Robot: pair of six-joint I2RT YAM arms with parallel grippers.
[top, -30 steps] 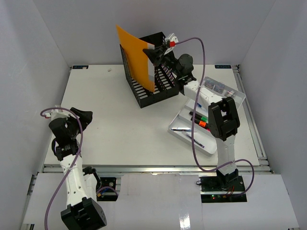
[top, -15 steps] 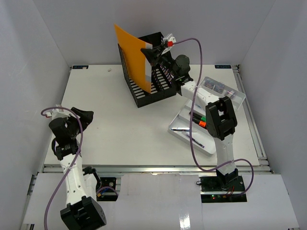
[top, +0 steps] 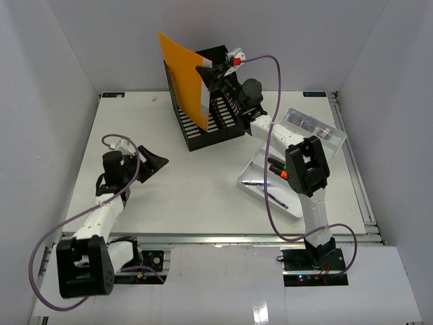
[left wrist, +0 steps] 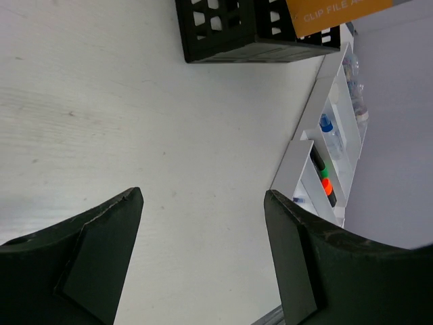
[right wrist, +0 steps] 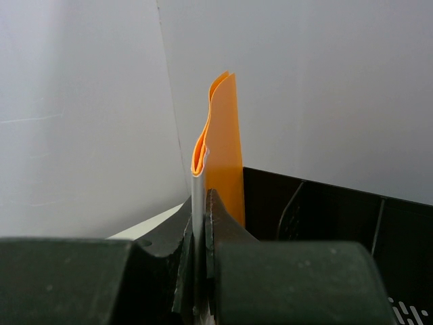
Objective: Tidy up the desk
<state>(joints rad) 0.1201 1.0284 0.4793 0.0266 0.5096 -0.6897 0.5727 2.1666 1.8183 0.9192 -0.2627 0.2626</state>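
The white desk [top: 203,183] carries a black slotted file rack [top: 210,128] at the back centre. An orange folder [top: 179,74] with a white edge stands upright over the rack. My right gripper [top: 206,71] is shut on that white edge, which shows pinched between the jaws in the right wrist view [right wrist: 201,203], with the orange folder [right wrist: 226,135] rising above the rack [right wrist: 325,217]. My left gripper [top: 155,166] hovers open over the left of the desk, with nothing between its fingers [left wrist: 203,196] and only bare desk [left wrist: 135,101] beneath.
A silver compartmented tray [top: 298,203] lies at the right, holding markers [top: 281,169] and small items. The left wrist view shows the tray [left wrist: 318,156] and the rack's base [left wrist: 223,30]. White walls enclose the desk; an aluminium rail runs along its near edge.
My left arm has swung in from the left edge toward the desk's middle, its gripper still open. The right gripper has shifted the orange folder slightly left above the rack.
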